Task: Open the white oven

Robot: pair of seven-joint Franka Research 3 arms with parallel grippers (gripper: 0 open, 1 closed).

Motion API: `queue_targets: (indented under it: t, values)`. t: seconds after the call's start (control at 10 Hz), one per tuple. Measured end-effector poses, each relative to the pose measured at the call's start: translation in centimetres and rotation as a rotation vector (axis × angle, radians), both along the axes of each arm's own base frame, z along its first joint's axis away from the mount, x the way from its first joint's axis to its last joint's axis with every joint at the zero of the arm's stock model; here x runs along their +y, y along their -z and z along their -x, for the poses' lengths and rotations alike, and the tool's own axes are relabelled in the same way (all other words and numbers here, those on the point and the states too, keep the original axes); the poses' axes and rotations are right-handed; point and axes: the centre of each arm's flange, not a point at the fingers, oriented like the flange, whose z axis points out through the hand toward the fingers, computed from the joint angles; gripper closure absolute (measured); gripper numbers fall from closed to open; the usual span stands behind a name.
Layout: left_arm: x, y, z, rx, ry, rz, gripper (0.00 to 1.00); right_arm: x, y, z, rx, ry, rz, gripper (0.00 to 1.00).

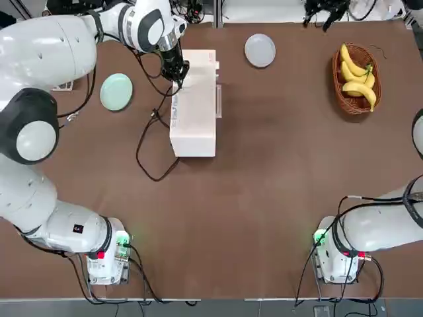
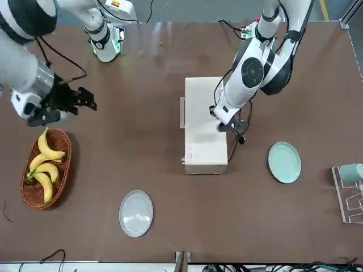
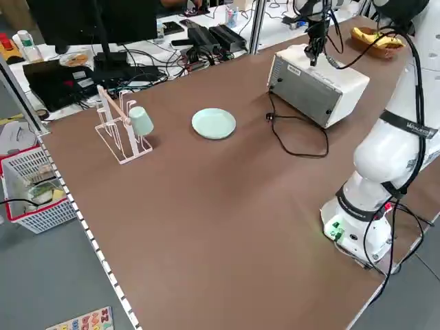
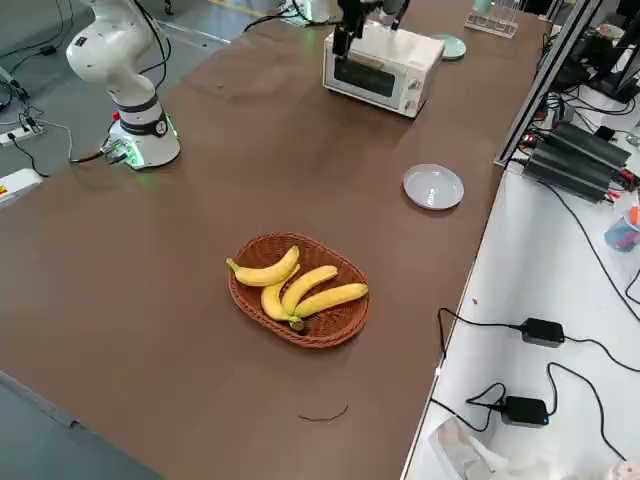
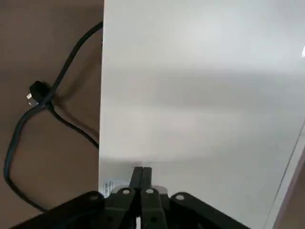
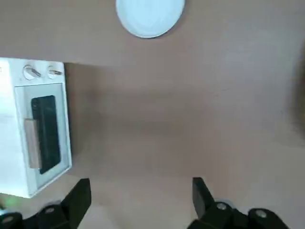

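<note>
The white oven (image 1: 193, 105) stands at the far middle of the table, its glass door (image 6: 44, 129) on the side toward the right arm and shut flat against the box. Its black power cord (image 1: 147, 139) trails off the back. My left gripper (image 1: 178, 72) is shut, its fingertips (image 5: 141, 172) pressed together, down on the oven's top near the back edge. My right gripper (image 2: 87, 99) hovers open and empty above the table near the banana basket, well away from the oven; its wrist view looks down on the door and the bar handle (image 6: 33, 137).
A wicker basket of bananas (image 1: 357, 79) sits at the far right. A grey plate (image 1: 260, 50) lies beyond the oven, a mint plate (image 1: 115, 91) to its left. A cup rack (image 3: 122, 130) stands at the far left.
</note>
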Motion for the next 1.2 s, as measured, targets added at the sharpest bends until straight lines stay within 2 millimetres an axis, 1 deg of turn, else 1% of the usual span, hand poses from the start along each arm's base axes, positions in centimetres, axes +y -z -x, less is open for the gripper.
queue_targets:
  t: [0.1, 0.2, 0.3, 0.4, 0.5, 0.6, 0.8, 0.9, 1.2]
  values:
    - [0.0, 0.4, -0.1, -0.004, -0.001, -0.006, 0.99, 1.8, 2.0, 0.2, 0.015, 0.001, -0.047, 0.29]
    - [0.0, 0.9, -0.2, -0.001, -0.004, -0.016, 0.99, 4.1, 4.5, 0.7, 0.030, 0.002, -0.087, 0.44]
    - [0.0, 0.8, -0.2, -0.002, -0.005, -0.016, 0.99, 6.6, 7.4, 1.7, 0.053, 0.006, -0.131, 0.58]
    - [0.0, 0.8, -0.2, -0.003, -0.004, -0.017, 0.99, 9.2, 10.0, 3.0, 0.077, 0.011, -0.170, 0.75]
    - [0.0, 0.8, -0.2, -0.003, -0.005, -0.017, 0.99, 11.8, 11.8, 4.3, 0.092, 0.017, -0.207, 0.90]
    - [0.0, 0.8, -0.2, -0.003, -0.005, -0.017, 0.99, 14.6, 13.0, 5.8, 0.100, 0.030, -0.243, 0.99]
    - [0.0, 0.8, -0.2, -0.003, -0.006, -0.018, 0.99, 19.5, 14.9, 8.7, 0.118, 0.042, -0.288, 0.99]
    - [0.0, 0.8, -0.2, -0.003, -0.007, -0.018, 0.99, 20.8, 15.8, 9.4, 0.128, 0.053, -0.302, 0.99]
    - [0.0, 0.8, -0.2, -0.002, -0.007, -0.018, 0.99, 23.1, 18.9, 9.7, 0.107, 0.102, -0.310, 0.99]
